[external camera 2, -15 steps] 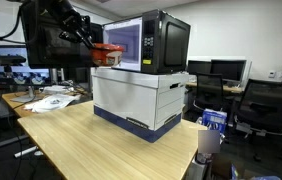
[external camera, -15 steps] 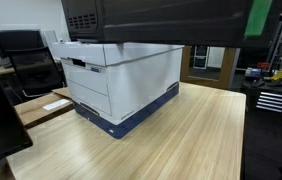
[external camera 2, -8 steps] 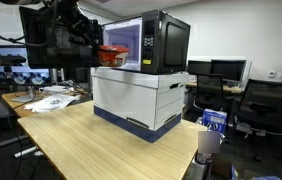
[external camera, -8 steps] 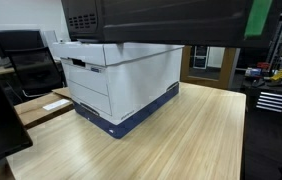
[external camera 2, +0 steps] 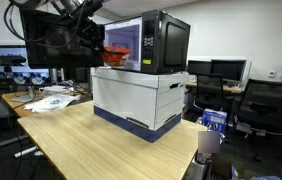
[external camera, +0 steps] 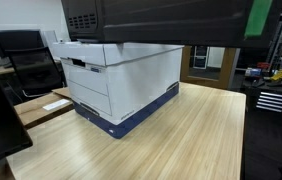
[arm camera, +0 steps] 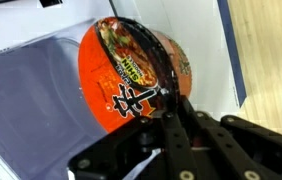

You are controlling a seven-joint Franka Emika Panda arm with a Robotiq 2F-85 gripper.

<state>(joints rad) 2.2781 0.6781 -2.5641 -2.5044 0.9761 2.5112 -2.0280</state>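
In an exterior view I see the microwave (external camera: 161, 18) sitting on top of the white file box (external camera: 116, 85), and the box stands on the wooden table (external camera: 191, 140). From this side only the dark underside and back of the oven show, with the box's blue base resting flat on the wood.

In an exterior view facing the oven's front, the arm (external camera 2: 76, 12) comes in from the upper left. My gripper (external camera 2: 100, 46) sits right at the front opening of the microwave. The orange noodle cup (external camera 2: 116, 52) hangs from it at the mouth of the lit cavity, above the lid of the box. I cannot tell whether its base touches the oven floor. Papers (external camera 2: 46, 100) lie on the table to the left, well apart from the box.

In the wrist view the black fingers (arm camera: 177, 112) are drawn almost together, pinching the near rim of the noodle cup, whose printed lid faces the camera. Under the cup is a pale grey surface, beside it the white box top, and the wood of the table shows at the upper right
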